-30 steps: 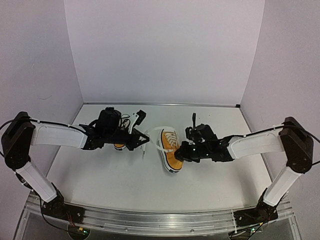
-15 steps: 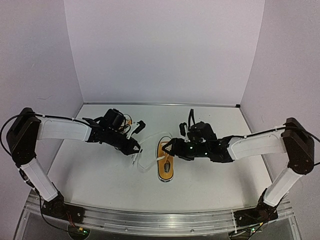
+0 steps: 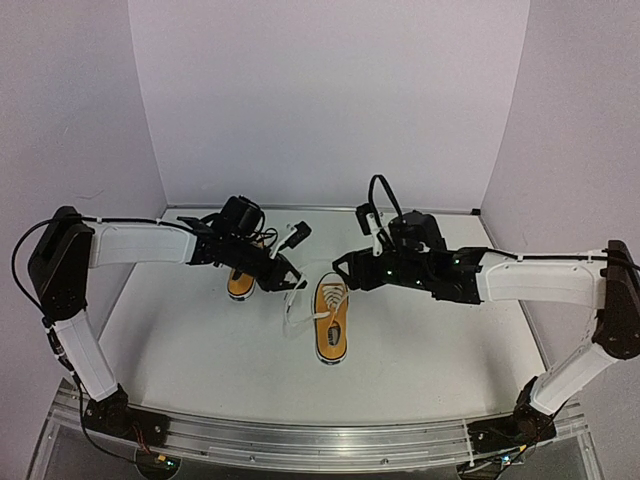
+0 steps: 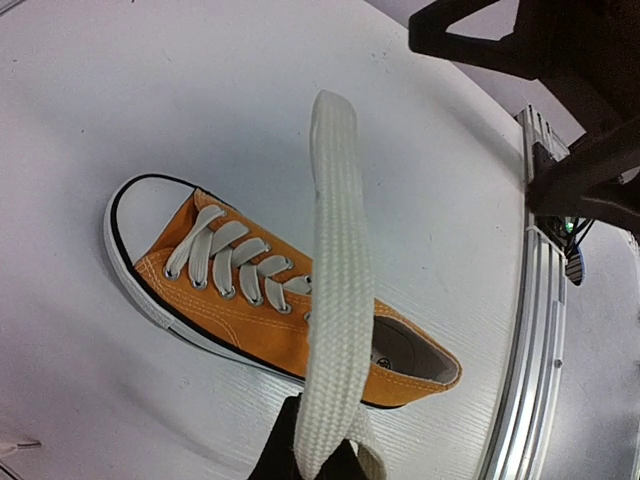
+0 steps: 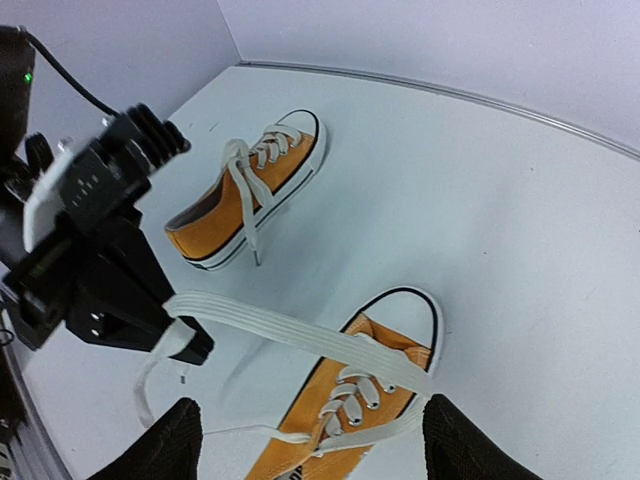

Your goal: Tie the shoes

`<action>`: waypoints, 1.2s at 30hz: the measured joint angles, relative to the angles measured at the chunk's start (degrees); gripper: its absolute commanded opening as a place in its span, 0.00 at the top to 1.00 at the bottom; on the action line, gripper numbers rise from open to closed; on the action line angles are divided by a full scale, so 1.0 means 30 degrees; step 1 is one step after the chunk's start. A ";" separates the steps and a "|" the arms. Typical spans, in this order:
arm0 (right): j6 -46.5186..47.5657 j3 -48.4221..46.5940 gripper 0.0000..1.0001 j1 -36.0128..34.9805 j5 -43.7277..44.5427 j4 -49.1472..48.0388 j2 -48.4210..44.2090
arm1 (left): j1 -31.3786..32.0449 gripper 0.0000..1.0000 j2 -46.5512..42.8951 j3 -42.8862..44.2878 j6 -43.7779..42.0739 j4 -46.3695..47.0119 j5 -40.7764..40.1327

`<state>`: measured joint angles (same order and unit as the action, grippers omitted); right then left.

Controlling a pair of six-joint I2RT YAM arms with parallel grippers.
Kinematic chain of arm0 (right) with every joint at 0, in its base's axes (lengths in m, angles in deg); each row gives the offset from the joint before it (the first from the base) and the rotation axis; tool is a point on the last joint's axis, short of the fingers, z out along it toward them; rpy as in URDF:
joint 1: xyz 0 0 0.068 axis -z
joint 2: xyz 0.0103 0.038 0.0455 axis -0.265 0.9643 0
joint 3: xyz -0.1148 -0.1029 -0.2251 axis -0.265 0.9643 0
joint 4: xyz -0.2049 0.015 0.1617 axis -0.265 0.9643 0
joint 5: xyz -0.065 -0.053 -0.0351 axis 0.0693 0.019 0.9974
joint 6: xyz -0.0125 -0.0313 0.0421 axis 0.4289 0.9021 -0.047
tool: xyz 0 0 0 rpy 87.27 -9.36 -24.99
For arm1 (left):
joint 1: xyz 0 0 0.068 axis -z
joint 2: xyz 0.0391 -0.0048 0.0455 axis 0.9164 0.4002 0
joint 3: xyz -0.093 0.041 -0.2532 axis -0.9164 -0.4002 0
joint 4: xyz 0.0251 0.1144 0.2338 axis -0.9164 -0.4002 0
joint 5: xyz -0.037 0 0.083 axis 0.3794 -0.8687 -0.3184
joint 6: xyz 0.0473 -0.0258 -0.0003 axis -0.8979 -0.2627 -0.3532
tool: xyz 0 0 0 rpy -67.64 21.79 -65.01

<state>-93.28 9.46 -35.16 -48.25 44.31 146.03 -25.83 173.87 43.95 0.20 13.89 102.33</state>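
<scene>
**Top view.** The left pincer (image 3: 285,272) and right pincer (image 3: 342,267) nearly meet above the white tabletop (image 3: 430,340), just behind the near orange-yellow canvas sneaker (image 3: 332,322). The second orange-yellow canvas sneaker (image 3: 240,285) lies half hidden under the left arm. Lace routing is too fine to trace here.

**Left wrist view.** The left pincer is clamped on a flat white lace (image 4: 335,300), and its fingers are cut off by the frame edge. Risk: excess pull may drag or tip the light sneaker.

**Right wrist view.** The right pincer fingers (image 5: 180,445) stand apart, holding nothing. Risk: closing may miss the thin strand, or catch the wrong one. The near sneaker's heel is out of frame.
</scene>
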 measured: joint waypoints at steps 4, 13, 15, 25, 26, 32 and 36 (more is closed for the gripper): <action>0.1667 -0.0038 0.29 0.0000 0.0424 0.0059 0.0229 | 0.0007 0.98 0.0055 0.0498 -0.0136 -0.0187 0.0570; 0.3566 -0.1424 0.43 0.0000 0.0982 -0.0462 0.3200 | 0.0017 0.95 0.0119 0.0598 -0.0397 -0.0384 0.1265; 0.3477 -0.1768 0.53 0.0000 0.1698 -0.0667 0.3889 | 0.0068 0.94 0.0119 0.0598 -0.0409 -0.0450 0.1331; 0.0381 -0.1026 0.77 0.0160 0.7630 -0.1268 0.3675 | -0.0051 0.79 0.0011 -0.0144 -0.0279 -0.0680 0.0814; -0.0550 -0.0100 0.80 0.0299 0.8156 -0.1204 0.2747 | -0.0148 0.78 -0.0011 -0.0347 -0.0211 -0.0681 0.0673; -0.3819 0.3402 0.82 0.2423 0.8903 -0.0636 -0.1330 | -0.1665 0.74 -0.0012 -0.1554 0.0707 -0.0706 -0.0430; -0.5705 0.4768 0.80 0.3278 0.8372 -0.0040 -0.2554 | -0.2222 0.67 -0.0012 -0.1733 0.1140 -0.0730 -0.1342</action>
<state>-110.40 23.76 -25.32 -23.13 44.19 138.36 -32.49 173.83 38.75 3.62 11.70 98.30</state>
